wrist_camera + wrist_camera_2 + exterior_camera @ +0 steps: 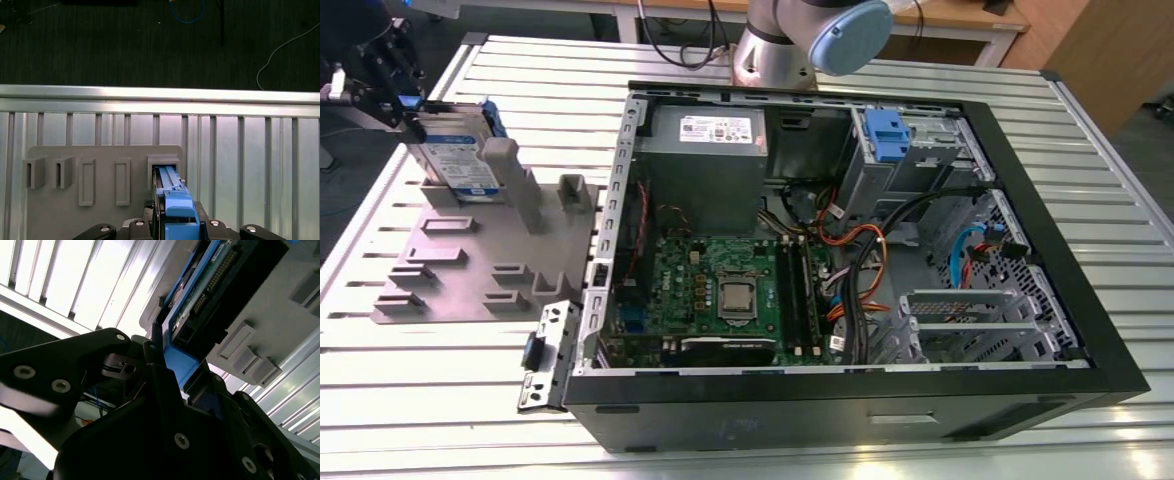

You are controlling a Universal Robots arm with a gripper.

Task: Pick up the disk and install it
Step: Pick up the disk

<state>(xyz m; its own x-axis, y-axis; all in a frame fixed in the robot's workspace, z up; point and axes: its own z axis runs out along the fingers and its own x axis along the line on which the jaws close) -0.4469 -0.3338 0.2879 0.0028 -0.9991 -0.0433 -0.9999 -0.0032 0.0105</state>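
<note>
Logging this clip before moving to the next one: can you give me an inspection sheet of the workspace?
Surface: slatted metal table carrying a gray fixture and an open computer case.
Job's things: the disk stands upright in a fixture slot.
Clutter: nothing seen.
Grippers: gripper, fingers part open around the disk's blue rail.
Cables: orange and black bundles inside the case; blue cable on the floor.
Surroundings: dark floor; wooden furniture.
</note>
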